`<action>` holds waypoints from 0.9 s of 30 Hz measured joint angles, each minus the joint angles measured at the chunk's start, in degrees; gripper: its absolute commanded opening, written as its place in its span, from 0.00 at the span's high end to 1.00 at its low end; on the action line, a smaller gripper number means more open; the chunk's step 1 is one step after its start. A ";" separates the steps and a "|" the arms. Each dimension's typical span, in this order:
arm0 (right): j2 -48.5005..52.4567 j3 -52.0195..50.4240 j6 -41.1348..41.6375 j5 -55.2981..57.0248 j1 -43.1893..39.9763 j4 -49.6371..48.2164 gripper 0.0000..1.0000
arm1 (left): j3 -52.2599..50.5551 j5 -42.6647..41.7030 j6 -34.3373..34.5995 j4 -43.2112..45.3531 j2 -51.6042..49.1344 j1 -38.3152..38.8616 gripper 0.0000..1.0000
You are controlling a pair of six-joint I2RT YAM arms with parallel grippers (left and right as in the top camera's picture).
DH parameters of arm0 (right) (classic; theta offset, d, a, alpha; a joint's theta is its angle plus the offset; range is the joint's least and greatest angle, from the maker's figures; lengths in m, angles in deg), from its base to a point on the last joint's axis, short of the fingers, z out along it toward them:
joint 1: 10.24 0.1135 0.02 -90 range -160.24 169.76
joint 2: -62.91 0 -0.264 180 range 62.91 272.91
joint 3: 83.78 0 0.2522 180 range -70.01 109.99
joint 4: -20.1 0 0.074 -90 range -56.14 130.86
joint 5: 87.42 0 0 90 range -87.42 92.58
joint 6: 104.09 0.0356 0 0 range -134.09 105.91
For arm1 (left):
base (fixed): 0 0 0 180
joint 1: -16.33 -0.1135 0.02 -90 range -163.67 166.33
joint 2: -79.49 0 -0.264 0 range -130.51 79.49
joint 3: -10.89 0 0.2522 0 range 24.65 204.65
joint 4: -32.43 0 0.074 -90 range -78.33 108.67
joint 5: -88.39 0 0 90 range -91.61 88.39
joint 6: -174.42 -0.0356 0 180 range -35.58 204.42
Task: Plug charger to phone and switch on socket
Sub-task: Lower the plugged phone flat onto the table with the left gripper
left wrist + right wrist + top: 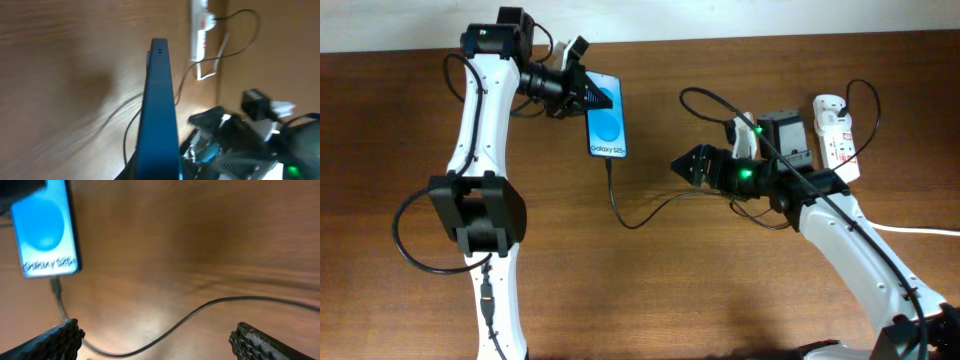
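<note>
Brown wood-grain table; strip of pale wall along twelve o'clock. At eleven, phone, screen up, clenched at its top end by left gripper. Charger entering its bottom edge. Mid-table, right gripper spread wide, holding nothing. At two, socket.

Overhead camera looks down at a slant, taking in part of the table. Left wrist camera sits close, sighting the phone edge-on. Right wrist camera looks down from near, sharing phone and charger with overhead.
</note>
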 measured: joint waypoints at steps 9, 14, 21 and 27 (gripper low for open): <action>0.00 0.13 -2.43 8.28 -1.57 1.33 0.02 | -0.15 7.80 -2.29 -3.89 0.00 0.00 1.00; 0.00 0.13 -2.62 9.05 -1.57 1.73 0.02 | -4.20 8.83 -2.58 -1.42 0.00 0.00 1.00; 0.00 0.15 -2.62 9.25 -1.57 1.97 0.02 | -15.32 9.11 -2.45 7.04 0.00 0.00 1.00; 0.00 0.17 -2.62 9.25 -1.57 1.99 0.02 | -20.83 9.29 -0.09 14.45 0.00 0.00 1.00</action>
